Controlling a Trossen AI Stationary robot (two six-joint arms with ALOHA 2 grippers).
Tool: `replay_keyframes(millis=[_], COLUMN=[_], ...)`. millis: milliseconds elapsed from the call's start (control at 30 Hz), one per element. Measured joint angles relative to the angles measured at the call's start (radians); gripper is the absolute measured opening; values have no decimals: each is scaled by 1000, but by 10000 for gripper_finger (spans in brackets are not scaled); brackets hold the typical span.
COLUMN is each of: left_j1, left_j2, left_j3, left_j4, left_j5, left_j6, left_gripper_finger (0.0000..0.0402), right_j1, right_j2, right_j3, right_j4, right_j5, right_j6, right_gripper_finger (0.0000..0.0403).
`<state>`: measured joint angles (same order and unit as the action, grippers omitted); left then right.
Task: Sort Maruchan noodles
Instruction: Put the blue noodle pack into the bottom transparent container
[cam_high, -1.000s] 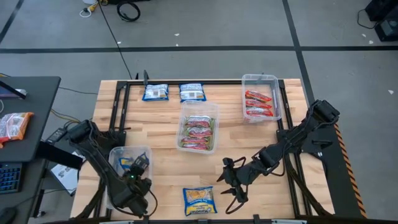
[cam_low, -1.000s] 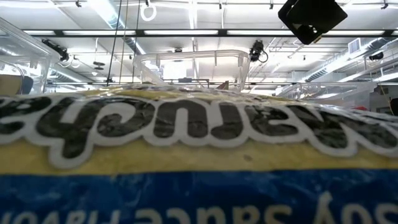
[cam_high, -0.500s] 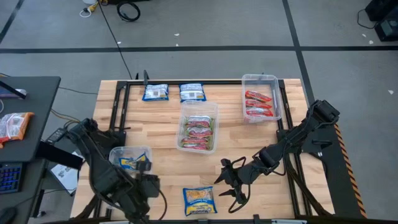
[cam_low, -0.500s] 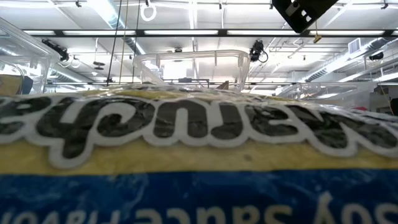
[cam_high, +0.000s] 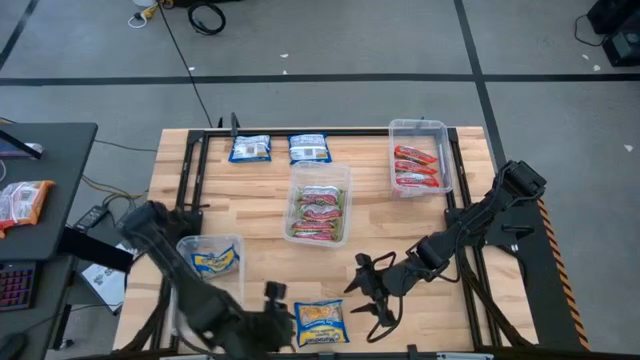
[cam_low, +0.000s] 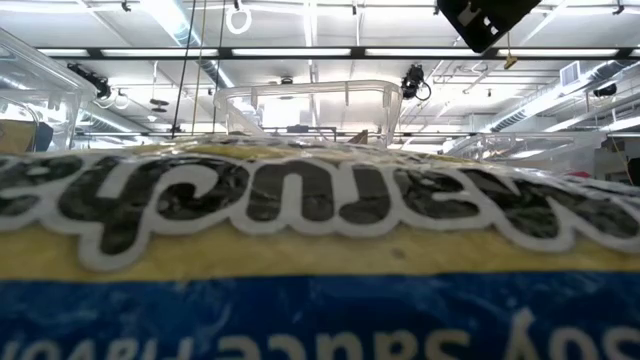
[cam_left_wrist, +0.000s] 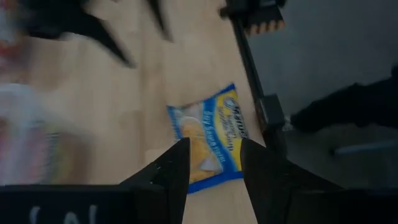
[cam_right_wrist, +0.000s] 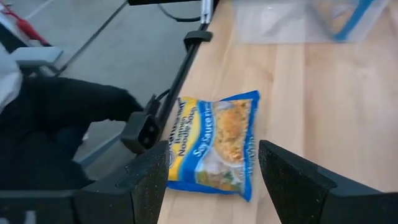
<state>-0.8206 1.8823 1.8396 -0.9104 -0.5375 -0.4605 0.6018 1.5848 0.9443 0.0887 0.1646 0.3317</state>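
A blue-and-yellow noodle packet (cam_high: 320, 322) lies flat on the table at the near edge, and it fills the low view (cam_low: 320, 230). My left gripper (cam_high: 278, 300) is open and empty just to the left of this packet, which shows between its fingers in the left wrist view (cam_left_wrist: 208, 146). My right gripper (cam_high: 362, 290) is open and empty just to the right of the packet, which also shows in the right wrist view (cam_right_wrist: 214, 146). Two more blue packets (cam_high: 249, 148) (cam_high: 310, 148) lie at the far edge.
Three clear tubs stand on the table. The left tub (cam_high: 185, 250) holds a blue-and-yellow packet, the middle tub (cam_high: 345, 180) holds silvery green-pink packets, and the far right tub (cam_high: 420, 125) holds red packets. A black rail (cam_right_wrist: 186, 56) runs along the near edge.
My left gripper has left the left tub and swung toward the table's right edge along the near edge, ending beside the blue-and-yellow packet. The packet in the left tub now shows uncovered. My right gripper has stayed put.
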Motion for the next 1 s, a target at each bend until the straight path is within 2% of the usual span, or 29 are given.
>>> replay_keyframes(millis=[100, 267, 433, 567, 800, 1000], left_j1=[25, 73, 101, 100, 98, 120], left_j2=[64, 182, 264, 301, 352, 370], left_j3=[-42, -53, -54, -54, -54, -52], left_j4=[88, 171, 223, 256, 336, 239], left_j5=[56, 101, 321, 427, 456, 448], left_j6=[50, 54, 30, -19, -29, -53], left_gripper_finger=[147, 147, 147, 147, 147, 147], right_j1=[0, 0, 8, 11, 11, 11], right_j2=[0, 0, 0, 0, 0, 0], right_j3=[0, 0, 0, 0, 0, 0], right_j4=[0, -12, -39, -45, -62, -66], right_j5=[32, 19, -6, -18, -21, -48], right_j6=[-18, -18, 4, 9, 13, 86], right_gripper_finger=[250, 249, 249, 249, 249, 249])
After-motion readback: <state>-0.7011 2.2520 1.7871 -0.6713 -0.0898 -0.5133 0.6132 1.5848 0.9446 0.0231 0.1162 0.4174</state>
